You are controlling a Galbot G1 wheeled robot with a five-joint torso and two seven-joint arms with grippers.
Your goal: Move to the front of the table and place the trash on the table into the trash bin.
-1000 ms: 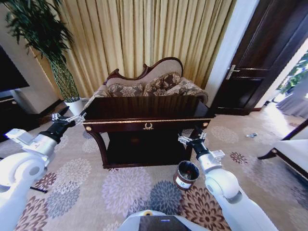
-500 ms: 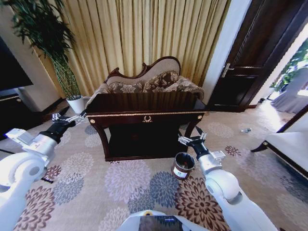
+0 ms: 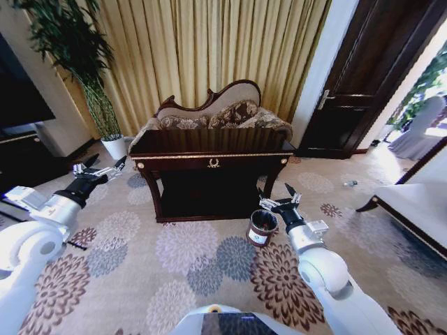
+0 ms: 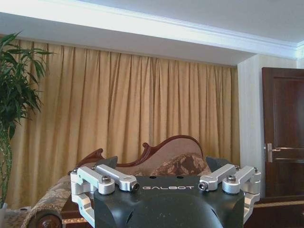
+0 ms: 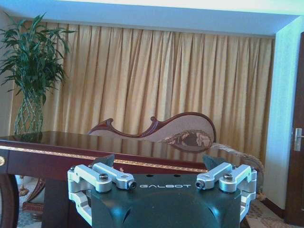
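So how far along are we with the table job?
Late stage. The robot faces the table from a distance, both arms raised. The left tool and right tool are open and hold nothing. The trash bin stands on the carpet. Approach, pickup and disposal look done.

Open carpet before the table; trash bin by its right leg.

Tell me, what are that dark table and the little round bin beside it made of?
The table looks like dark polished wood: its glossy top mirrors the curtain, and gold-coloured trim runs along its front rail. The trash bin is harder to judge; its dark brown-black wall has a slight sheen, so it may be plastic or metal.
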